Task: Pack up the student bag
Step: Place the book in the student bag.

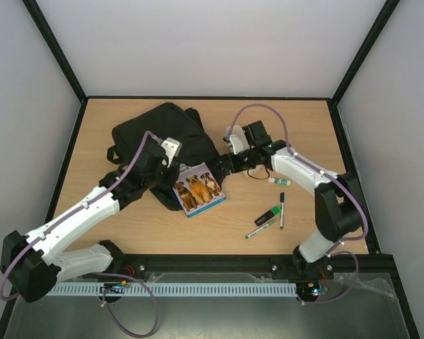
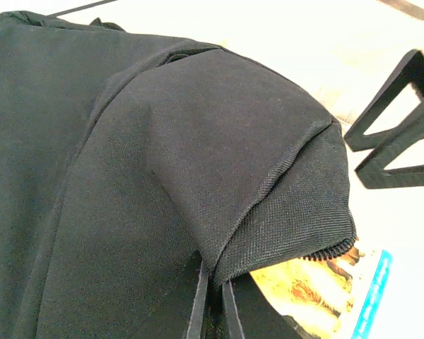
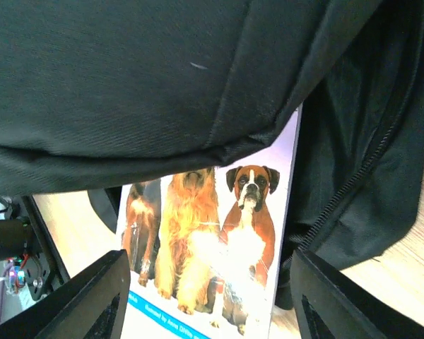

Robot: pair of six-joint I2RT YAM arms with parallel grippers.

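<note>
Bag (image 1: 159, 131) lies on the surface (image 1: 304, 134), directly under and beyond your left pincer (image 2: 213, 314) and just ahead of your right pincer (image 3: 210, 268). Your left pincer is closed on a fold of black fabric beside the zip. It lifts the flap so that the mouth gapes toward the right pincer.

A book (image 1: 198, 187) with dogs on its cover sits partly inside that mouth. Its far end is hidden under the raised flap, and its near end juts out onto the surface beside the left pincer. Your right pincer stands open, with both fingers above the surface, to the right of the book's exposed end. Neither finger appears to press on it, so the book reads as let go rather than held.

The step in hand looks like feeding the book into the bag. It is only part done, since much of the cover shows outside. Next you need to get the book fully in. Bring the right pincer against the book's outer edge and push it along the surface, deeper under the flap, while the left pincer holds the mouth up. Mind the zip teeth, which could snag a corner.

After that, several pens (image 1: 281, 208) and a highlighter (image 1: 268, 215) wait on the surface. They lie to the right of the right pincer, back toward its base, well apart from the bag.
</note>
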